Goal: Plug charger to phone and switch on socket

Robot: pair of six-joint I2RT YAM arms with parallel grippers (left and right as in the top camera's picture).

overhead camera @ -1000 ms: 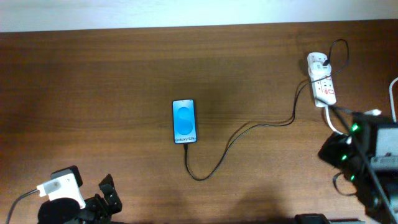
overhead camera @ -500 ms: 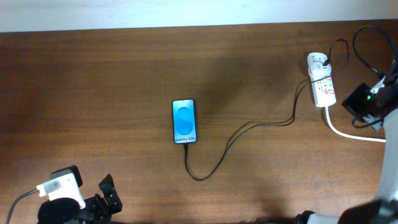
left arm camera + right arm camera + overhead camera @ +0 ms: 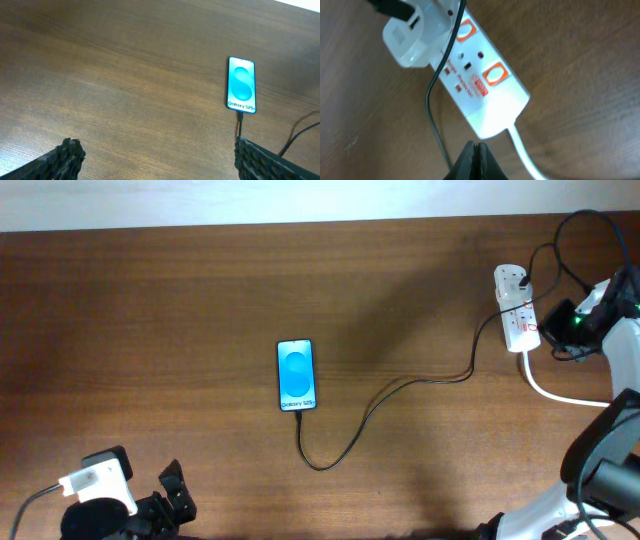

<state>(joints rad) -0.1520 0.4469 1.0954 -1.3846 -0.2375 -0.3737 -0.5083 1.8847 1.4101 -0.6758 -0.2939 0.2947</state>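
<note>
The phone [image 3: 297, 375] lies screen-up at the middle of the counter [image 3: 150, 300]. The charger [image 3: 400, 388] is seemingly seated in its lower edge and trailed rightward to the socket [image 3: 517, 308], where its white adapter [image 3: 412, 37] is plugged in. The right pincer [image 3: 476, 149] is pressed shut on nothing, presumably so a switch [image 3: 496, 74] can be prodded with one blunt tip. It is poised just beside the socket's corded end. The left pincer [image 3: 157, 160] is held wide and empty, well apart.

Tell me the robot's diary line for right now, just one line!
phone: screen lit | charger: cable reaches phone's bottom edge | left hand: open, empty | right hand: shut, at cord end of socket
</note>
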